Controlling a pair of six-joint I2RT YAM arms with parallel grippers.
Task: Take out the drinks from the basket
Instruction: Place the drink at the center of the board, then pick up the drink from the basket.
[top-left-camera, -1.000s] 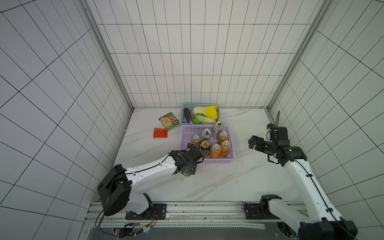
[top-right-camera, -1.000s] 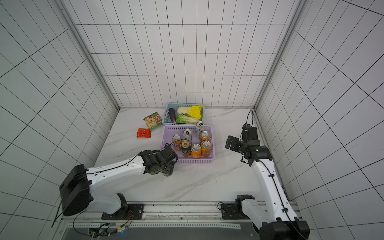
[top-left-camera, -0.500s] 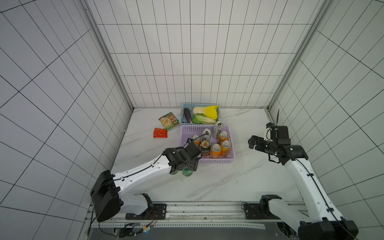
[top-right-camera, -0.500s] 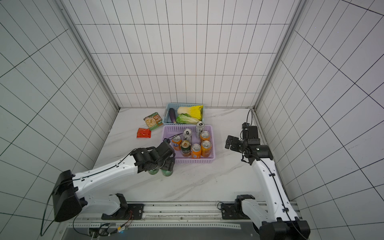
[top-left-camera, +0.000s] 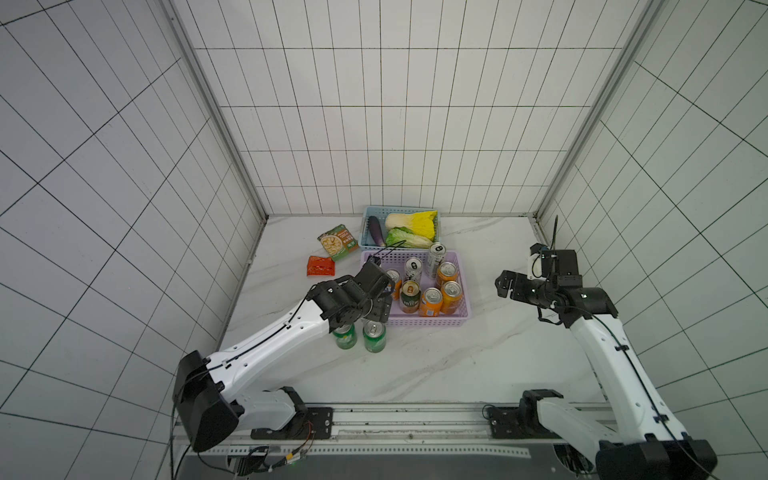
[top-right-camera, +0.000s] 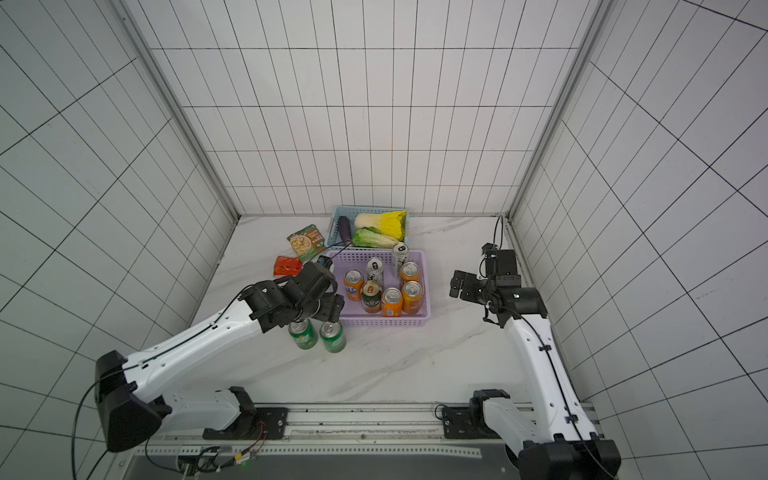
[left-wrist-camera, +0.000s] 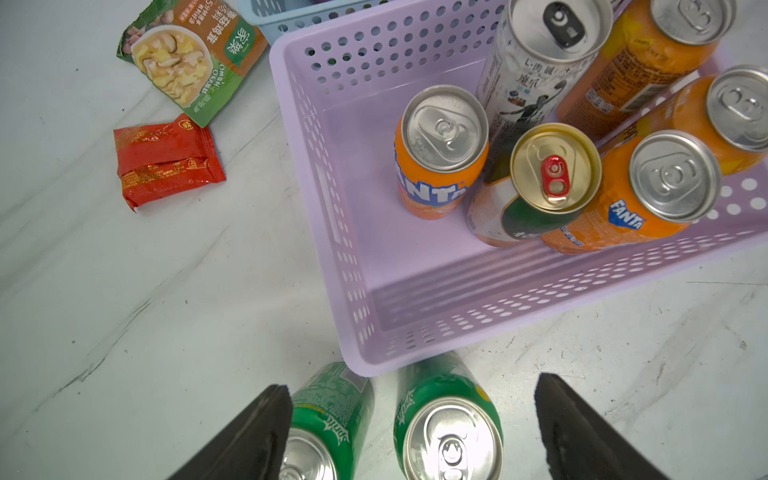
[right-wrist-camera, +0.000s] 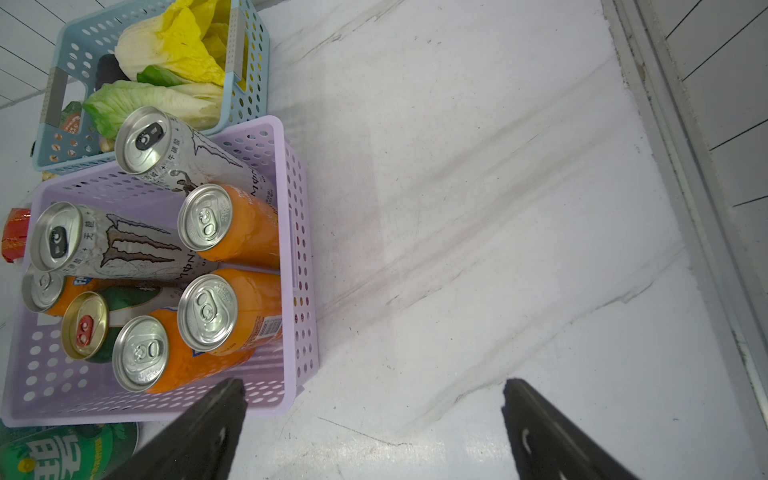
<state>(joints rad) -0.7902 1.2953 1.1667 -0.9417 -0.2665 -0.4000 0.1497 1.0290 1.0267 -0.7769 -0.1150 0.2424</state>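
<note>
Just outside the lilac basket's (top-left-camera: 424, 322) near left corner, two green Sprite cans (top-left-camera: 374, 337) are standing upright, close together; the left gripper (left-wrist-camera: 411, 382) is hovering above them, spread wide, gripping nothing; four Fanta cans (top-left-camera: 432, 302), two Monster cans (top-left-camera: 413, 270) and a gold-topped can (top-left-camera: 409, 296) are crowding toward the basket's right wall; the right gripper (right-wrist-camera: 374, 382) is gaping wide over bare marble (right-wrist-camera: 478, 208) beside that wall.

The right tool (right-wrist-camera: 374, 390) holds its dark fingers wide apart above the white marble desk (right-wrist-camera: 498, 208), just beside the lilac basket (right-wrist-camera: 297, 249). In it stand two silver-white Monster cans (right-wrist-camera: 124, 245), orange cans (right-wrist-camera: 232, 311) and a gold-topped dark green can (right-wrist-camera: 89, 328). Cabbage (right-wrist-camera: 166, 50) fills the light blue basket (right-wrist-camera: 249, 95) beyond.
</note>
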